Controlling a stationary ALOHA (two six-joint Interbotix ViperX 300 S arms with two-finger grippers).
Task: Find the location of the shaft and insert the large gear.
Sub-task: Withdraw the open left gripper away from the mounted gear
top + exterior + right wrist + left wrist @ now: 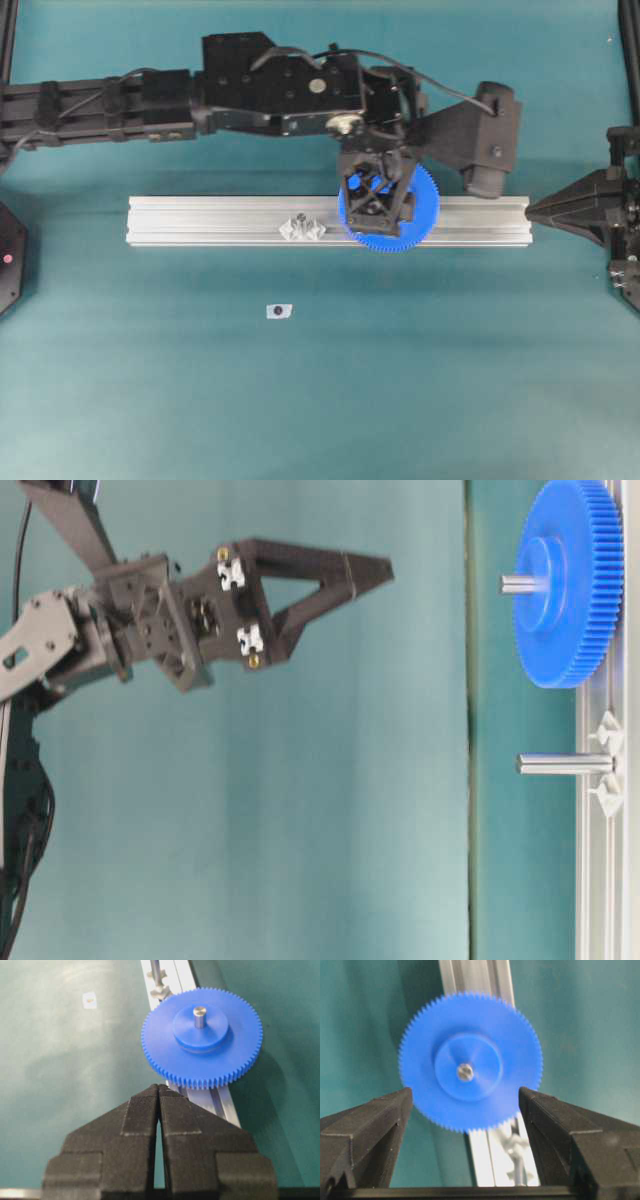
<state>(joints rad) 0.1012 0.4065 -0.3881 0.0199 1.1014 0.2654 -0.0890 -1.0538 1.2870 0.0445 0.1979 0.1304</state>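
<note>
The large gear is a flat blue toothed disc lying on the aluminium rail, seated on the shaft. The shaft's metal tip pokes up through the raised hub, as the right wrist view and the table-level view also show. My left gripper is open and empty, raised straight above the gear and clear of it. Its fingers stand wide on either side of the gear. My right gripper is shut and empty, off the rail's right end.
A second bare metal shaft with two clear blocks at its foot stands on the rail left of the gear. It also shows in the right wrist view. A small white tag lies on the teal table in front of the rail.
</note>
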